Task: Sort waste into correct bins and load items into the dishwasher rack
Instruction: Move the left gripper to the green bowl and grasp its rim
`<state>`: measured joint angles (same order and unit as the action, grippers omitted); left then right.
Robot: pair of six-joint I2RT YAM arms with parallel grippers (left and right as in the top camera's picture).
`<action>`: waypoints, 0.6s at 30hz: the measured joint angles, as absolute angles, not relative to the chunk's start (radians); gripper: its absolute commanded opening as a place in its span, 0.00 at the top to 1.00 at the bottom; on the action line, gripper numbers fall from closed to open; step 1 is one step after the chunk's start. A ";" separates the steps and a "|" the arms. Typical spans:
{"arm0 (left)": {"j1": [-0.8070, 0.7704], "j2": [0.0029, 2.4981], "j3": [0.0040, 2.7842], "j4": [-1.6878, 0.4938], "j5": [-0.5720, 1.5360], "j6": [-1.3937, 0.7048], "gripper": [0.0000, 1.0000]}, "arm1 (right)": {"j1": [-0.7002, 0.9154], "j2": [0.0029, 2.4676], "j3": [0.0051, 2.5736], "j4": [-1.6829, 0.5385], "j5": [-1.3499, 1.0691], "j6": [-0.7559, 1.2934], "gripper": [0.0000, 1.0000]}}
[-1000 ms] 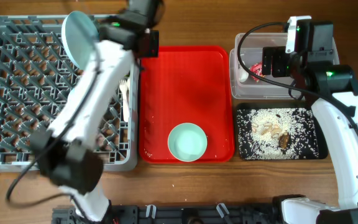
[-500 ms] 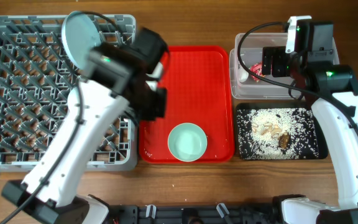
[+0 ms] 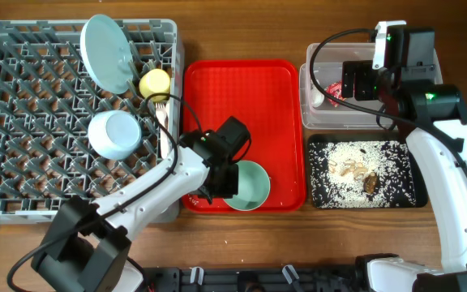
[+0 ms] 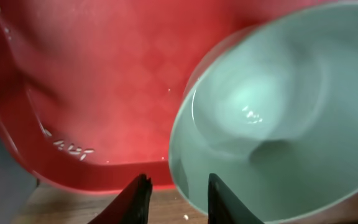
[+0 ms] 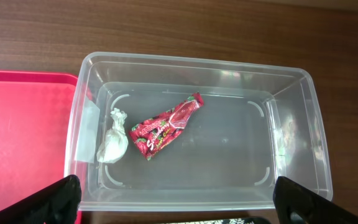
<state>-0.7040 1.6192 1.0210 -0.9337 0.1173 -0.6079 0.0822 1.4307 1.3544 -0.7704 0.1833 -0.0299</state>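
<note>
Pale, glossy mint green bowl (image 3: 252,187), upright, smooth inside with a soft highlight at the bottom. Sits at the near edge of the red serving tray (image 3: 242,97), towards the middle of that edge. In the overhead view, left side covered by the left arm (image 3: 148,191). Close up in the left wrist view, blurred and cut off at the right and bottom edges (image 4: 260,106).

Left pincer (image 4: 176,198) low at the bowl's left rim, fingers apart with the rim passing between them. Hard to tell whether either finger touches the rim.

Further left, in the grey dishwasher rack (image 3: 23,122): light blue plate (image 3: 108,53) standing on edge at the far side, yellow cup (image 3: 155,83) just beside it, light blue bowl (image 3: 114,134) nearer the middle. Also a white plastic utensil (image 3: 162,122) lying along the rack's right wall, too small to call fork or spoon.

To the right of the red tray, a black tray (image 3: 314,199) holding whitish-brown rice scraps (image 3: 351,169). Behind it, a clear tub (image 5: 197,59) with a red wrapper (image 5: 166,127) and a crumpled white tissue (image 5: 114,143) side by side on its floor.

Right pincer (image 5: 182,200) above the tub, fingers wide apart and holding nothing, only their dark tips showing at the lower corners.

All on a wooden counter (image 3: 242,243).
</note>
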 measured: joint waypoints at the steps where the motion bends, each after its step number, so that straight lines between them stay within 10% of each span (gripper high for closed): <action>1: -0.704 1.619 1.015 -0.923 0.117 -0.619 0.76 | 0.082 1.431 1.354 -0.770 0.183 -0.030 0.00; 18: -0.704 1.609 0.974 -0.860 0.102 -0.664 0.96 | 0.082 1.431 1.354 -0.771 0.183 -0.030 0.00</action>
<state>-0.7040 1.6093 0.9737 -0.8604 0.1020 -0.6643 0.0822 1.4307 1.3544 -0.7708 0.1833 -0.0299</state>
